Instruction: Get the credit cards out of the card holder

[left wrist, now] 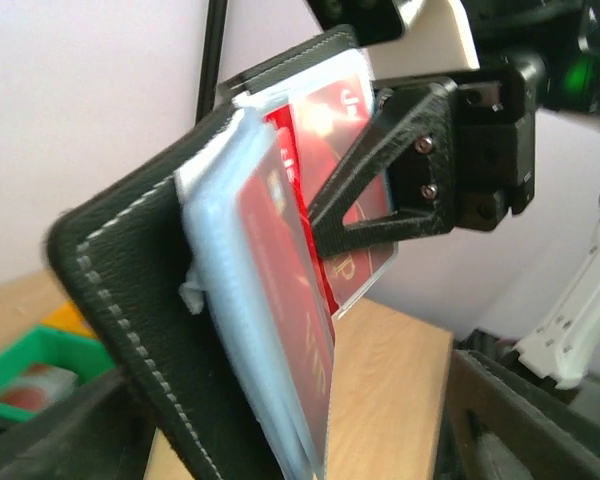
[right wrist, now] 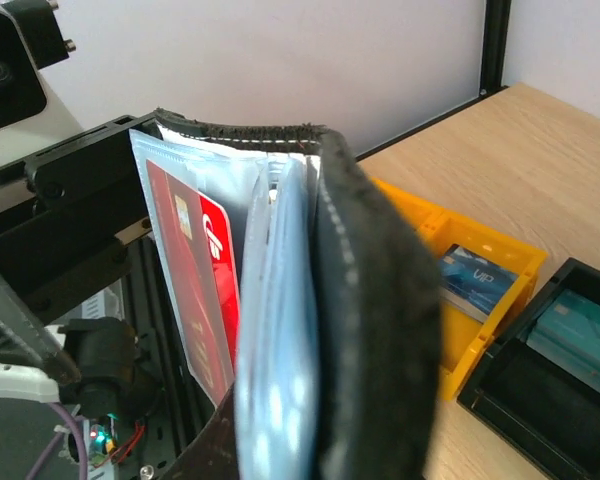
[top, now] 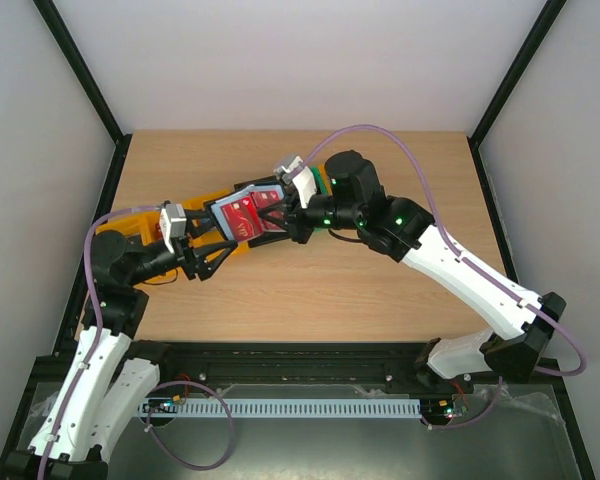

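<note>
Nearest, my left gripper (top: 216, 260) hangs released, jaws spread around one half of the card holder (top: 242, 218), which is lifted off the table (top: 340, 290). Beyond it, my right gripper (top: 283, 212) is clenched on the holder's far edge. A red credit card (left wrist: 285, 290) sits in a clear pocket — I judge it best to pinch the card alone, not the sleeve, and pull straight out.

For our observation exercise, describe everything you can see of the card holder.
The card holder is a black, leather-like folding case with pale stitching along its edge. Inside are clear bluish sleeves, with red cards showing through them. It is partly open and held up above the table. The right gripper is shut on one half. The left gripper stands open by the other half, and it is unclear whether it touches.
</note>
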Robot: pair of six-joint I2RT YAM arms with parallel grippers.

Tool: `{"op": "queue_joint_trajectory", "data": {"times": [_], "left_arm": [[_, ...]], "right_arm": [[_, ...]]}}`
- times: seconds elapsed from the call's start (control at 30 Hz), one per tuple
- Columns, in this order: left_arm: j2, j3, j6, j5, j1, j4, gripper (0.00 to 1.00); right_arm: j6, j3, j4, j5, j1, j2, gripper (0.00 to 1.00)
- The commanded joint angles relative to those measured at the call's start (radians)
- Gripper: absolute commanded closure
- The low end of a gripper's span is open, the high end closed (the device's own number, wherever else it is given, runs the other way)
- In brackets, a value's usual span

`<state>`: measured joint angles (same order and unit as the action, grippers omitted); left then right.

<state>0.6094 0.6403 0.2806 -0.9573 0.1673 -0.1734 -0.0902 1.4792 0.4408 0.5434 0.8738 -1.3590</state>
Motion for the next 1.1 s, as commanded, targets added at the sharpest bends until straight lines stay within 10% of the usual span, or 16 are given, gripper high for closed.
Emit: {"op": "queue_joint_trajectory", "data": {"times": [0.0, 0.13, 0.47, 0.8, 1.07], "left_arm": [[-0.002, -0.005, 0.031, -0.004, 0.000, -0.045, 0.28], [-0.001, -0.006, 0.034, -0.032, 0.001, -0.056, 0.59], [0.005, -0.011, 0.055, -0.055, 0.003, -0.075, 0.97], [-0.011, 0.006, -0.028, 0.340, -0.005, 0.106, 0.98], [0.002, -0.001, -0.025, 0.382, -0.005, 0.131, 0.98]], "right_arm": [[0.028, 0.016, -0.022, 0.083, 0.000, 0.019, 0.98], [0.034, -0.019, -0.069, 0.137, 0.000, 0.046, 0.98], [0.040, -0.020, -0.092, 0.171, 0.000, 0.039, 0.98], [-0.048, -0.081, -0.087, 0.029, -0.157, 0.106, 0.63], [-0.182, -0.140, -0.278, 0.223, -0.115, 0.085, 0.65]]}}
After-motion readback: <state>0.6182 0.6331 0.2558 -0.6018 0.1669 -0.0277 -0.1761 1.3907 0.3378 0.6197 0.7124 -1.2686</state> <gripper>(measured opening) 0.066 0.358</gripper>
